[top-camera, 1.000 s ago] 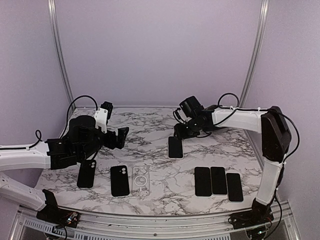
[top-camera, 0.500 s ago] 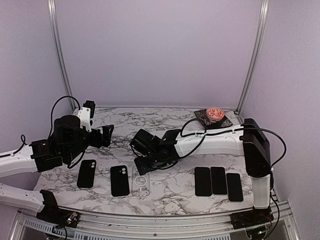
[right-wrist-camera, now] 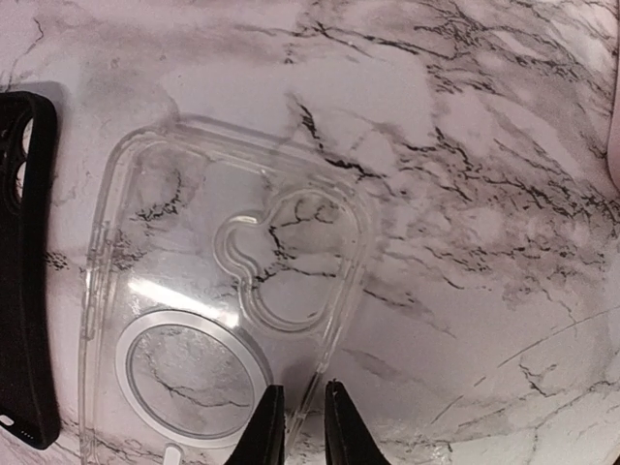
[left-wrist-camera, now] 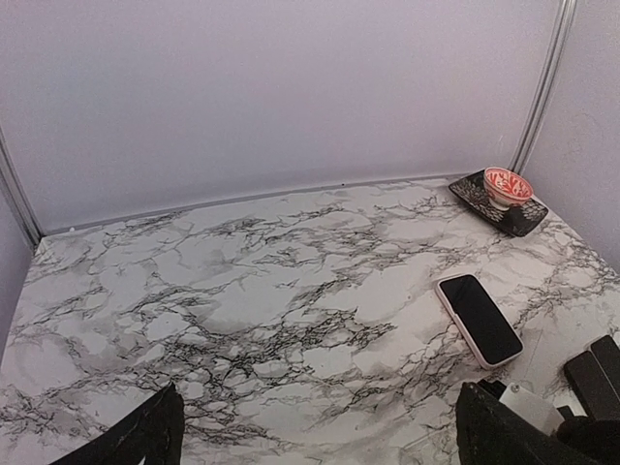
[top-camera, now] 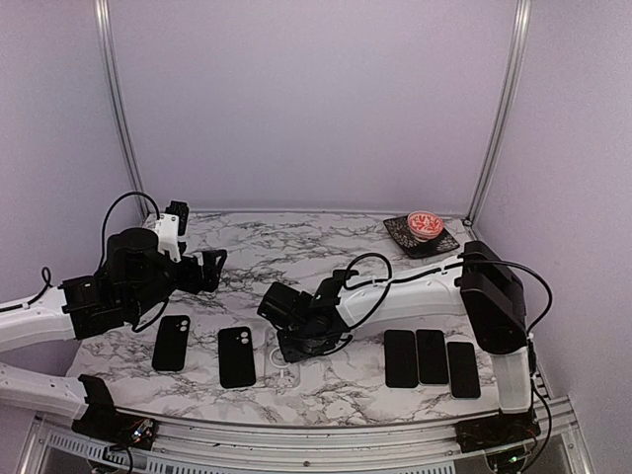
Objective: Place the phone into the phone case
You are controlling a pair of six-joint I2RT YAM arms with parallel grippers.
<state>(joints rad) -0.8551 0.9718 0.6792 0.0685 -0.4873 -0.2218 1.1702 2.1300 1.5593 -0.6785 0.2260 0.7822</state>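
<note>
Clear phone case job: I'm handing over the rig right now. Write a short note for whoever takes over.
Left tool: open, empty, raised over the left side of the marble table.
Right tool: closing around one long edge of the clear phone case, which lies flat beside a black case.
Phone: screen up on the table, apart from the clear case, no tool on it.
Done: right tool brought to the case edge.
Left: bring phone and case together, then press the phone in.
</note>
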